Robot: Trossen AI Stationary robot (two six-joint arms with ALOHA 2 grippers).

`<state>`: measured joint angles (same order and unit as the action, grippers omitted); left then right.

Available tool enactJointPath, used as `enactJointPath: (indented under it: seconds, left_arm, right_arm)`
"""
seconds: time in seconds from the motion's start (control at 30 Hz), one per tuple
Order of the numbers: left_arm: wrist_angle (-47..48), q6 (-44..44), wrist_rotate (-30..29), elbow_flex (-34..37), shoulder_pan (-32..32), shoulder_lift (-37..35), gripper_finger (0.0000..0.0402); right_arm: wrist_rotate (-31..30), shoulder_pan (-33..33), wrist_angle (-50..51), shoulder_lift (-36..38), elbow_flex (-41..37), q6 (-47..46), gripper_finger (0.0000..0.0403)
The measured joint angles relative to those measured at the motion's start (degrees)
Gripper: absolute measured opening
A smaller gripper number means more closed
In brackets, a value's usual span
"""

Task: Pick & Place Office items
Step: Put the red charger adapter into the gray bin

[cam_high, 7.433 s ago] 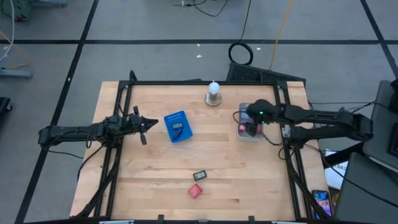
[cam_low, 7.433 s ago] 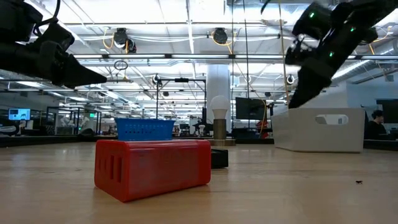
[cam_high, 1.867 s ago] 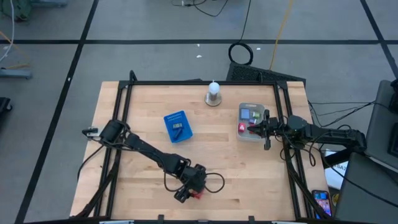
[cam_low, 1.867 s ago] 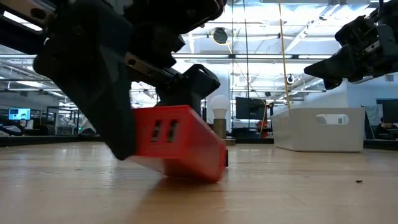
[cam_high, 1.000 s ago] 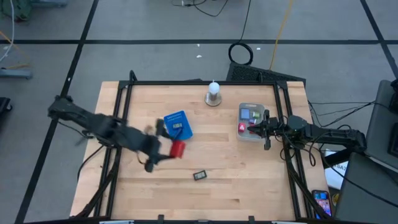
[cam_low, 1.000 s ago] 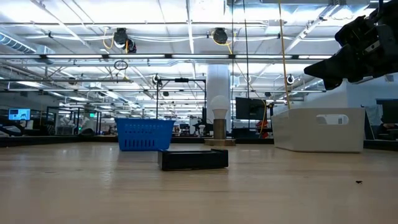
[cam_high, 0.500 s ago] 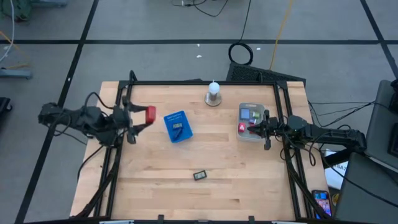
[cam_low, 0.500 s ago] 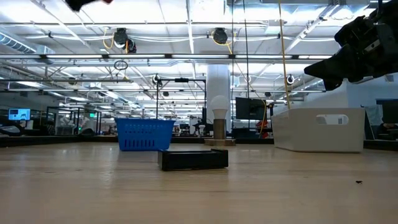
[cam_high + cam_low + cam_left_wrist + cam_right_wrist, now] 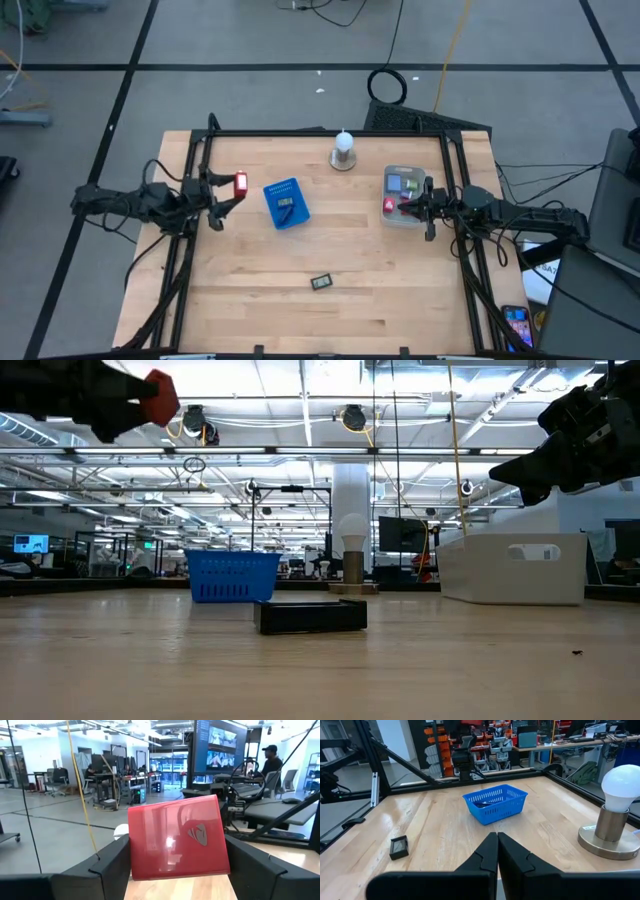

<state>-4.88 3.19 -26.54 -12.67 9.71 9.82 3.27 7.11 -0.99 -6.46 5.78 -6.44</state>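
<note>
Blue basket (image 9: 284, 202) sits mid-bench (image 9: 380, 290). White bulb on its round base (image 9: 343, 150) is at the far edge, white bin (image 9: 402, 195) off right.

The red block (image 9: 241, 183) has been lifted off the desk (image 9: 380, 290) and carried by the left gripper (image 9: 232, 186) beside the blue basket (image 9: 285, 203).

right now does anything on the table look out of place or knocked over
Nothing looks spilled or damaged. One dark grey block lies alone on the bare wood, apart from the blue basket and white bin.
</note>
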Motion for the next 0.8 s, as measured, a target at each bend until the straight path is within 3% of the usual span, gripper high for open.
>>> enactJointPath:
  seconds: [0.2, 0.5, 0.67, 0.8]
  left_arm:
    - [-4.4, -0.5, 0.0, 5.9, -0.2, -1.0, 0.0269]
    - [-4.9, -1.0, 0.0, 7.2, -2.5, -0.9, 0.0269]
    - [-4.3, -2.9, -3.1, 6.7, -4.0, 1.7, 0.0269]
    - [-0.9, -3.8, -3.1, -0.5, -4.9, 6.6, 0.0269]
  right_arm:
    - [0.0, 0.0, 0.0, 0.0, 0.0, 0.0, 0.0000]
    - [0.0, 0.0, 0.0, 0.0, 0.0, 0.0, 0.0000]
    - [0.0, 0.0, 0.0, 0.0, 0.0, 0.0, 0.0000]
    - [0.0, 0.0, 0.0, 0.0, 0.0, 0.0, 0.0000]
